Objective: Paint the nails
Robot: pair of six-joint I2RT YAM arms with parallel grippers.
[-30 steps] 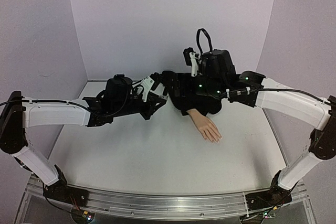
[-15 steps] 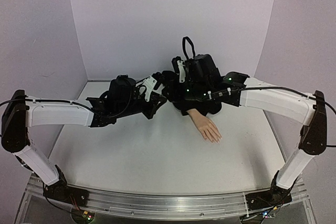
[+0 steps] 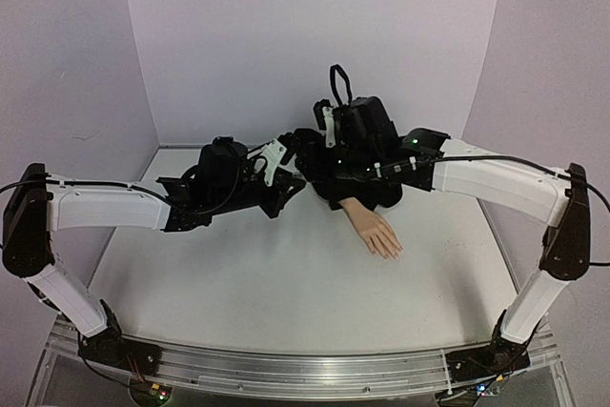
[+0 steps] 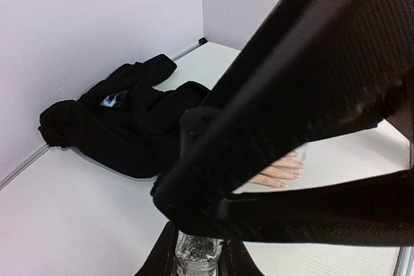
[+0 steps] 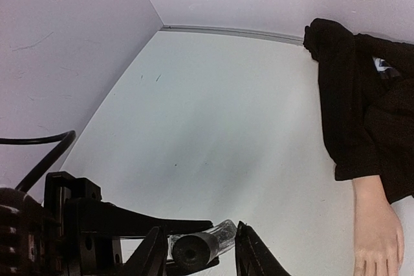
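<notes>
Glossy, stiff nails (image 3: 393, 253) are tipping the mannequin hand (image 3: 375, 228), lying right of centre on the surface (image 3: 286, 283); tiny and slick, they are likely needing light strokes, not gripping. Left jaws are clamping the clear bottle (image 4: 198, 254); right jaws are straddling its dark cap (image 5: 193, 250), grip unclear.

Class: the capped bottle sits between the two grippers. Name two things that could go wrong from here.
1. The right gripper brackets the dark cap, but contact is unclear; closing off-centre could slip off it or twist the clear bottle in the shut left gripper.
2. This happens close to the black sleeve and mannequin hand; a bump could shift the hand and its nails.
</notes>
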